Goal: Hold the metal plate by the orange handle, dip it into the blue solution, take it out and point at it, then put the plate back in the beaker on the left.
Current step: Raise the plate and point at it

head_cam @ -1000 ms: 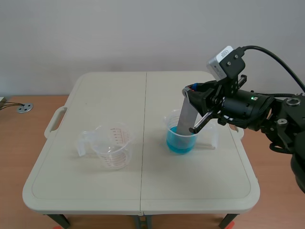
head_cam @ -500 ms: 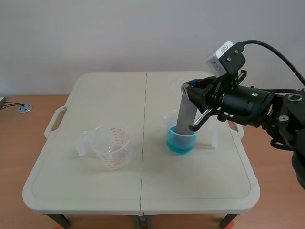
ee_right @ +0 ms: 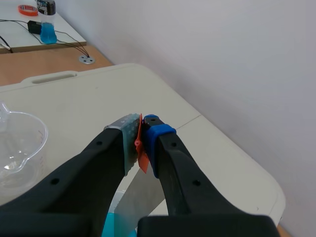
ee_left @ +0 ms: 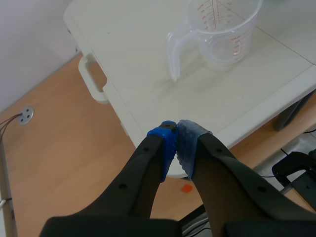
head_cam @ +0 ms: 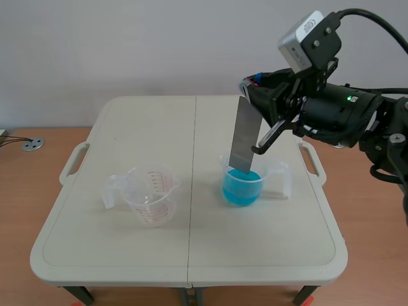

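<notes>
A grey metal plate (head_cam: 243, 134) hangs upright from my right gripper (head_cam: 247, 86), which is shut on its orange handle (ee_right: 141, 148). The plate's lower edge sits just at the rim of the clear beaker of blue solution (head_cam: 242, 185) on the table's right half. In the right wrist view the plate (ee_right: 140, 197) drops away under the fingers. An empty clear beaker with red markings (head_cam: 150, 194) stands on the left half. My left gripper (ee_left: 177, 136) is shut on nothing, off the table's left edge, with the empty beaker (ee_left: 222, 29) ahead of it.
The cream folding table (head_cam: 127, 248) has a centre seam and side handles (head_cam: 73, 162). A floor socket with cables (head_cam: 32, 144) lies to the left. A side desk with a small blue bottle (ee_right: 48, 29) shows in the right wrist view.
My right gripper has risen, lifting the metal plate up out of the blue solution until its lower edge is at the beaker's rim. The plate now hangs more upright.
</notes>
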